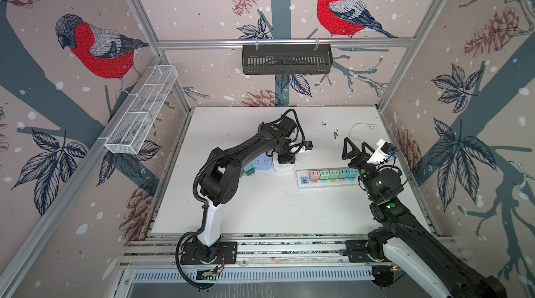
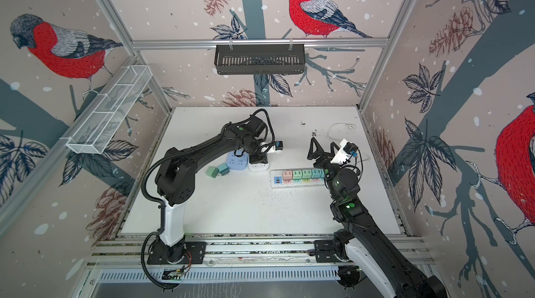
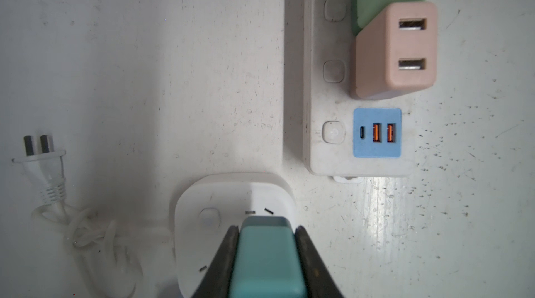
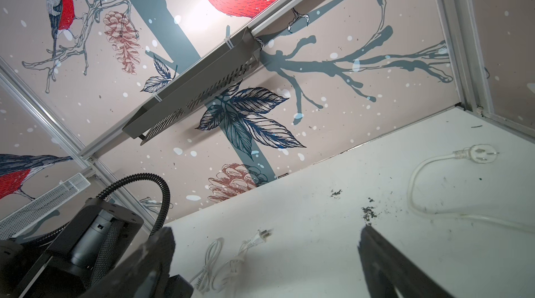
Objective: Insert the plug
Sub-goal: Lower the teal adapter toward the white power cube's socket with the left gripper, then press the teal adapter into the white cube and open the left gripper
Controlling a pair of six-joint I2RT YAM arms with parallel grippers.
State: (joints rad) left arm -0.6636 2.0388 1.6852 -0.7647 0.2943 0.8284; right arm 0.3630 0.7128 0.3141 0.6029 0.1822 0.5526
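Observation:
My left gripper (image 3: 267, 228) is shut on a teal plug (image 3: 267, 256), its black fingers (image 3: 225, 253) pressed against both sides. The plug sits right over the face of a white square socket (image 3: 208, 224), covering part of it. Three slots show around the plug; I cannot tell whether the pins are in. In both top views the left gripper (image 1: 285, 156) (image 2: 258, 157) points down onto that white socket (image 1: 285, 167) (image 2: 258, 167). My right gripper (image 1: 355, 143) (image 2: 322, 141) (image 4: 265, 235) is raised above the table's right side, open and holding nothing.
A white power strip (image 1: 324, 184) (image 3: 318, 94) with several pastel plugs lies right of the socket. A blue socket (image 2: 237, 162) and two loose green plugs (image 2: 212, 171) lie to its left. White cords with plugs (image 3: 43, 152) (image 4: 480, 156) lie at the back.

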